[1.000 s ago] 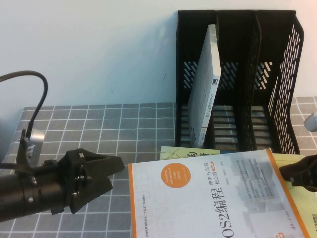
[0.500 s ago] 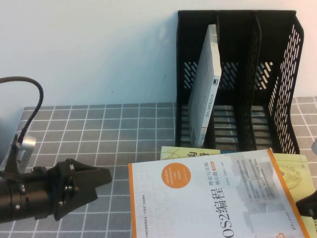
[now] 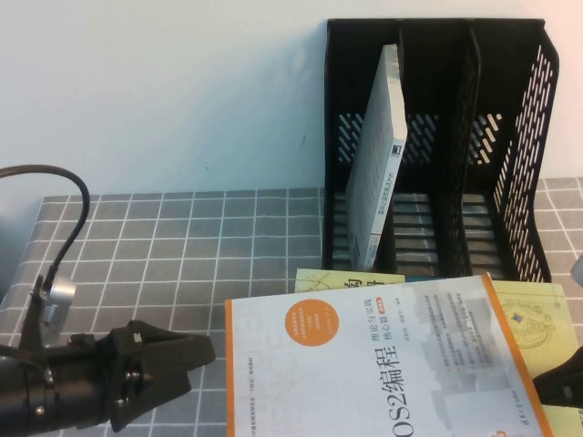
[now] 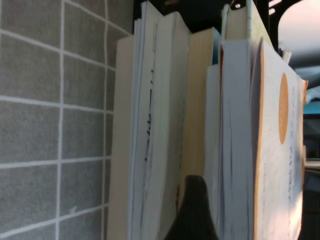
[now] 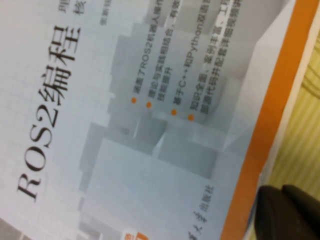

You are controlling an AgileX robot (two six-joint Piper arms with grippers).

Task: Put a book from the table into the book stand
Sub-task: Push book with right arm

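Note:
The book [image 3: 383,364], white with an orange edge and a black ROS2 title, lies flat on the table [image 3: 182,246] at the near middle, on top of other books. In the right wrist view its cover [image 5: 150,100] fills the picture. My left gripper [image 3: 199,362] is open just left of the book's page edge, low over the cloth. One of its fingertips [image 4: 194,200] shows dark in front of the stacked page edges [image 4: 235,150]. My right gripper [image 3: 560,387] sits at the book's right side, shut, beside the orange edge [image 5: 272,115]. The black book stand [image 3: 510,155] stands behind.
A thin grey-white book [image 3: 378,164] leans in the stand's left compartment; the other two hold nothing that I can see. A yellow-green book [image 3: 351,280] lies under the white one and sticks out on the right [image 3: 547,314]. A pale wall rises behind the table.
My left gripper has drawn back toward the near edge, still open. The right gripper has dropped toward the lower right corner. The book's left edge has shifted slightly left.

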